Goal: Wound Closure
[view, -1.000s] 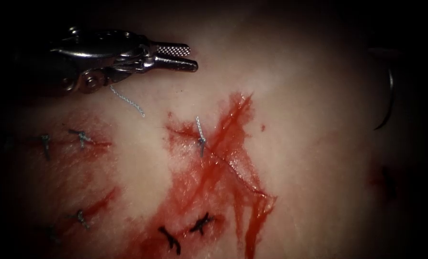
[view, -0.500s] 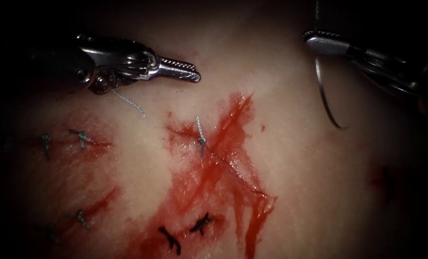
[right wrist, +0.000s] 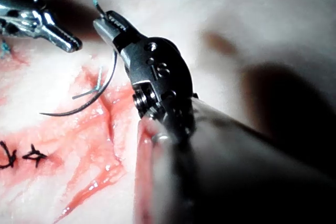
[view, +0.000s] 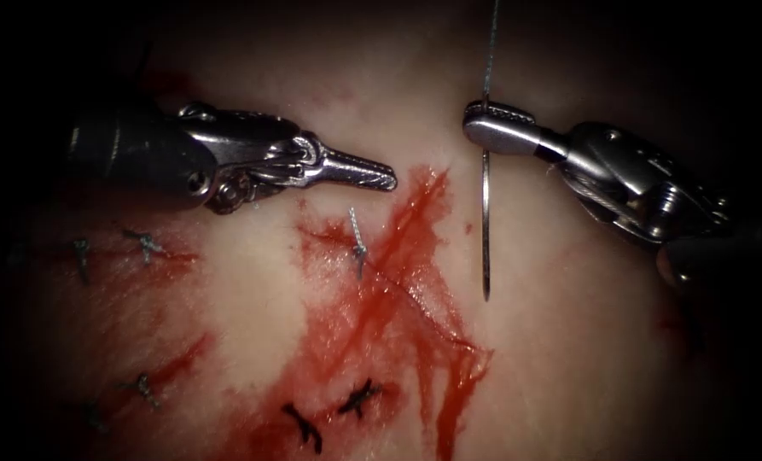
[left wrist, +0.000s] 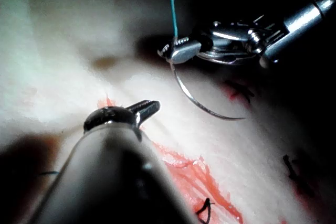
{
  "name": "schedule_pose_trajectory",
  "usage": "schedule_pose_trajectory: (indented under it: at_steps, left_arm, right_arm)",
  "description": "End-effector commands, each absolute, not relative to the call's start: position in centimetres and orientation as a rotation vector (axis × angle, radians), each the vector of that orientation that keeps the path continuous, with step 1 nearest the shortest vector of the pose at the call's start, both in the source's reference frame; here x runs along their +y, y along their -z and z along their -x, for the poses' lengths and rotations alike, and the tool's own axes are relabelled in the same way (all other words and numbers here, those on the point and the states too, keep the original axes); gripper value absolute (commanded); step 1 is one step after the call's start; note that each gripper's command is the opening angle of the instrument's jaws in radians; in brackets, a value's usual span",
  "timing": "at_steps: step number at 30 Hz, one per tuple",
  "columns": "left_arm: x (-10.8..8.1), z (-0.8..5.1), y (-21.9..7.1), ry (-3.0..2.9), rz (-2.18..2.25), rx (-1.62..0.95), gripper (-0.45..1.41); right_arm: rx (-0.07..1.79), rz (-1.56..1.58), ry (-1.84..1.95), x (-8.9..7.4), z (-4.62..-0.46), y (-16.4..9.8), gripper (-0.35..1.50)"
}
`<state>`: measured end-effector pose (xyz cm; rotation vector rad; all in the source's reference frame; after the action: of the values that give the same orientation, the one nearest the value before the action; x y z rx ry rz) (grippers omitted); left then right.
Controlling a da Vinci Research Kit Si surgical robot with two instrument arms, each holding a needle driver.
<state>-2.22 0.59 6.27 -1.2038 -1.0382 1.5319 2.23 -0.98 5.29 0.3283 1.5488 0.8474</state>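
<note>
My right tool (view: pixel 476 121) is shut on the curved needle (view: pixel 485 230) near its thread end. The needle hangs point-down above the tissue (view: pixel 568 341), just right of the cut (view: pixel 415 256), and is not in the tissue. Blue thread (view: pixel 490 51) runs up from the needle's tail. My left tool (view: pixel 386 178) is shut and holds nothing, its tip just left of the cut's upper end. The left wrist view has the left tool (left wrist: pixel 148 108) with the needle (left wrist: pixel 202 106) held by the right tool (left wrist: pixel 176 53) beyond it. The right wrist view shows the right tool (right wrist: pixel 106 22) gripping the needle (right wrist: pixel 86 103).
A tied blue stitch (view: pixel 357 248) with a short tail sits at the cut's upper left. Two dark stitches (view: pixel 334 411) lie lower down, and several older stitches (view: pixel 144 243) mark the tissue at the left. Red fluid (view: pixel 372 333) spreads around the cut.
The right tool came in from the right carrying the needle and moved left to beside the cut. The left tool shut its jaws and moved right and down, covering a loose thread piece.
</note>
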Motion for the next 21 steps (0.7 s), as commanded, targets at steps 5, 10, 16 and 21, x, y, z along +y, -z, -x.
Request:
schedule_pose_trajectory:
  at_steps: [5,10,16,21]
  left_arm:
    - [0.50,2.33,-6.41,-1.404,1.116,-1.105,0.59]
    - [0.41,2.41,-6.48,-1.326,1.052,-1.140,0.66]
    - [0.31,2.46,-6.55,-1.205,0.933,-1.196,0.62]
    - [0.25,2.48,-6.57,-1.131,0.863,-1.226,0.54]
  right_arm:
    - [1.707,-0.170,-0.741,-1.00,-2.39,-5.38,-0.35]
    - [1.787,-0.074,-0.672,-0.98,-2.51,-5.39,-0.35]
    - [1.818,-0.095,-0.548,-1.01,-2.61,-5.36,-0.35]
    - [1.824,-0.091,-0.520,-1.03,-2.66,-5.34,-0.35]
